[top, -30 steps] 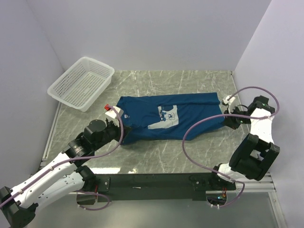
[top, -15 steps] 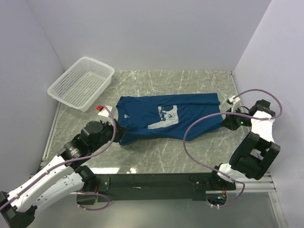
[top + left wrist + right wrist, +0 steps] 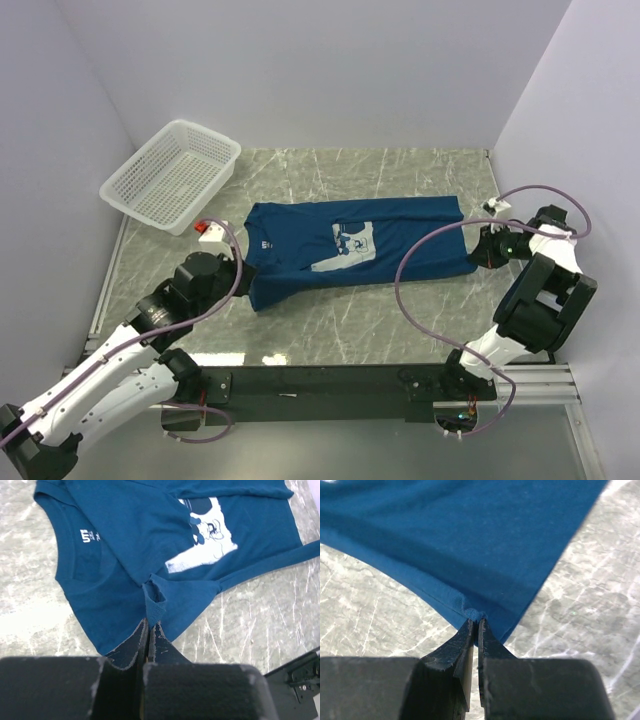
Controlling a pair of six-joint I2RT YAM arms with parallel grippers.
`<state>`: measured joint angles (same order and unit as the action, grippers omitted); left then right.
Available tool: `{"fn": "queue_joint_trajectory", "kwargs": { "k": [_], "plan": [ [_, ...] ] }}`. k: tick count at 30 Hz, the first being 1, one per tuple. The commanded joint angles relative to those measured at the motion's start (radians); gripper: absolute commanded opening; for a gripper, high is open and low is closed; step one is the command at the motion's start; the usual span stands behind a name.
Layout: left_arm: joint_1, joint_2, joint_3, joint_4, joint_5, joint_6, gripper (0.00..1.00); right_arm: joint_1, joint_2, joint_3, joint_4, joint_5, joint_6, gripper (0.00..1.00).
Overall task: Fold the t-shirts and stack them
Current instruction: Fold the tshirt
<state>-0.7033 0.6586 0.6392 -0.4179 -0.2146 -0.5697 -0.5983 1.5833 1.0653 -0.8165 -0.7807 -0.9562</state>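
A dark blue t-shirt (image 3: pixel 300 245) with a pale chest print (image 3: pixel 350 245) lies lengthwise across the marble table, collar to the left. My left gripper (image 3: pixel 246 282) sits at its near left corner, shut on a raised pinch of the fabric (image 3: pixel 155 597); in the left wrist view the fingertips (image 3: pixel 151 624) meet on that fold. My right gripper (image 3: pixel 477 256) is at the shirt's right end, shut on the hem (image 3: pixel 472 613), with the tips (image 3: pixel 476 621) closed round a small bunch of cloth. The shirt's near edge runs almost straight between both grippers.
A white mesh basket (image 3: pixel 172 175) stands at the back left, partly off the table edge. Grey walls close in the left, back and right sides. Purple cables (image 3: pixel 420 300) loop over the table's near right part. The black mounting rail (image 3: pixel 330 382) runs along the front.
My left gripper has drawn slightly left with the fabric. The right wrist has shifted slightly outward and the shirt's near edge has pulled straighter.
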Motion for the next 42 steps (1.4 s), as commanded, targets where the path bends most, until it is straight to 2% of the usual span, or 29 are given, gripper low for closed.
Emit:
{"fn": "queue_joint_trajectory", "kwargs": {
  "k": [1, 4, 9, 19, 29, 42],
  "plan": [
    [0.024, -0.004, 0.043, 0.027, -0.01, 0.008, 0.01, -0.008, 0.032, 0.067, 0.03, 0.018, 0.047, 0.0],
    [0.037, 0.012, 0.047, 0.053, 0.029, 0.042, 0.01, -0.008, 0.052, 0.087, 0.01, 0.014, 0.04, 0.0],
    [0.041, 0.056, 0.054, 0.128, 0.205, 0.164, 0.01, -0.011, 0.06, 0.099, -0.035, 0.0, -0.015, 0.0],
    [0.042, 0.243, 0.145, 0.11, 0.38, 0.332, 0.01, -0.055, 0.041, 0.119, -0.107, -0.019, -0.084, 0.0],
    [0.044, 0.374, 0.23, 0.11, 0.402, 0.413, 0.01, -0.074, 0.092, 0.139, -0.111, 0.021, -0.096, 0.0],
    [0.091, 0.429, 0.289, 0.102, 0.357, 0.47, 0.01, -0.041, 0.176, 0.212, -0.138, 0.012, -0.081, 0.0]
  ]
}}
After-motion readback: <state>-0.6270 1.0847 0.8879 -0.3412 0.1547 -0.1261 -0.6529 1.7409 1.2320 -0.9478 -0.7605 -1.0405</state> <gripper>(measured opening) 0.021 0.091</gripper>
